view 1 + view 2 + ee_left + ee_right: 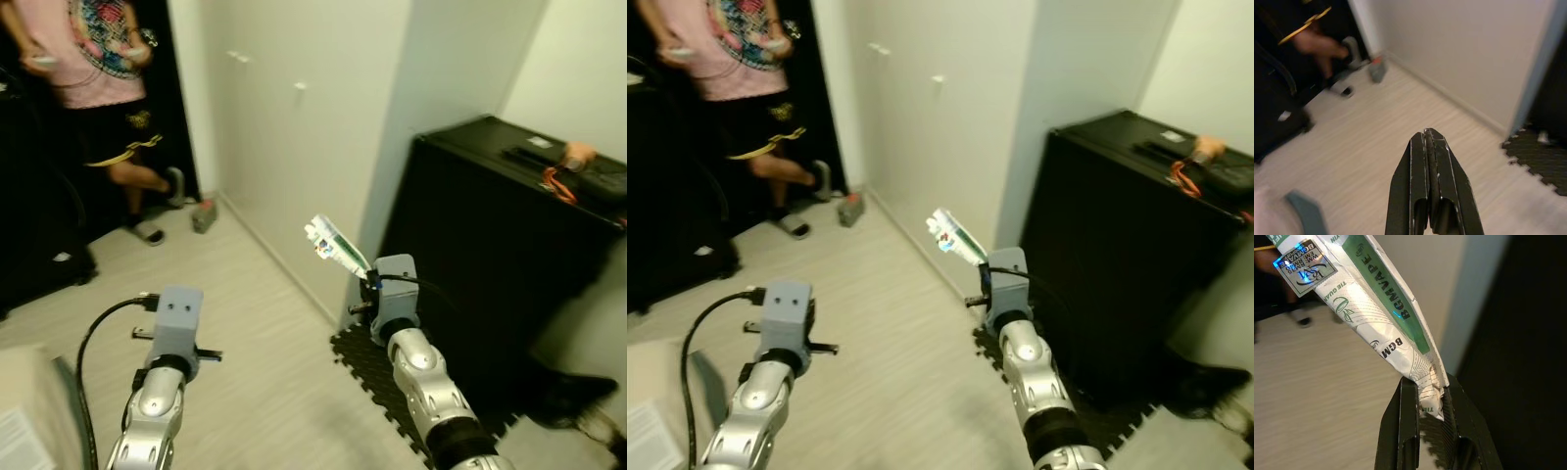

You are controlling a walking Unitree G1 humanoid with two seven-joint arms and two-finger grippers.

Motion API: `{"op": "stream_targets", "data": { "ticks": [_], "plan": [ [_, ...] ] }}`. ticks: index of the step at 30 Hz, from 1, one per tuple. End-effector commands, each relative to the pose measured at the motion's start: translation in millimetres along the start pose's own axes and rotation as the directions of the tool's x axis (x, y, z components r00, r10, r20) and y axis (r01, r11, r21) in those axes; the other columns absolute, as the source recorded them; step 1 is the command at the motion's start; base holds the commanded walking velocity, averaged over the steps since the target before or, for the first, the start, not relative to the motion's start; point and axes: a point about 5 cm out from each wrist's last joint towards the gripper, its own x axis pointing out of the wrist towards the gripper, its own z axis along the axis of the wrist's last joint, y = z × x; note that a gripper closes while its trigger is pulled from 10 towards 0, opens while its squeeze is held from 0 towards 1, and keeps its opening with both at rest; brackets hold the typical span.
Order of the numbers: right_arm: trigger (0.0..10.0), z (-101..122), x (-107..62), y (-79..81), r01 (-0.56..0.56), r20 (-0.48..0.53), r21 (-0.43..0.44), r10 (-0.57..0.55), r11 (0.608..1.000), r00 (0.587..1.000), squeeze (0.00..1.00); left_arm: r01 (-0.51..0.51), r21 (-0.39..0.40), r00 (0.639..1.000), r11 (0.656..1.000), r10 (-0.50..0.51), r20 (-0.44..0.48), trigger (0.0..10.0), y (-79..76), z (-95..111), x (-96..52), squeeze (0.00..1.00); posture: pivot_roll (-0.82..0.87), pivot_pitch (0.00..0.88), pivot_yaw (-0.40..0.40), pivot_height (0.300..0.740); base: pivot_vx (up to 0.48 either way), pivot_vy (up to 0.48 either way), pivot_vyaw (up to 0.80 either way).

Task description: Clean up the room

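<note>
The right tool (1430,401) is clamped on the bottom corner of a white and green packet (1371,308), which sticks up and away from the fingers, raised over the wood floor (245,372) just in front of the black cabinet (490,255). The pinch looks thin: only the crumpled end sits between the 2 fingers, so my judgement is that the carry should be slow and level, with no quick wrist turns that could let the foil slip out. The left tool (1431,186) is pressed shut on nothing and hangs over the bare floor farther from the cabinet; it can be kept tucked so it does not swing into anything. No bin shows near the cabinet, so the step in hand seems to be carrying the packet to wherever rubbish goes, and the head should find that place before the body commits to a heading. A person (93,69) stands well away from the cabinet, by the dark doorway, with a small grey object (204,215) on the floor beside the white wall (294,147); both are worth a wide berth. The dark foam mat (377,382) at the foot of the cabinet has a jagged edge that could catch a foot, so I would step off it squarely. Some orange-cabled things (573,166) lie on top of the cabinet.
</note>
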Motion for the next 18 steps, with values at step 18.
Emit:
{"op": "stream_targets", "data": {
  "ticks": [18],
  "plan": [
    [10.0, 0.5, 0.6, -1.4, 0.006, 0.014, -0.014, -0.006, 1.0, 1.0, 0.0, 0.0, -0.074, 0.999, 0.997, -0.004, -0.051, 10.0, -3.4, -5.1, -0.8, 0.0, -0.03, 0.0, -0.027, 0.74, 0.0, 0.0, -0.8]
  ]
}}
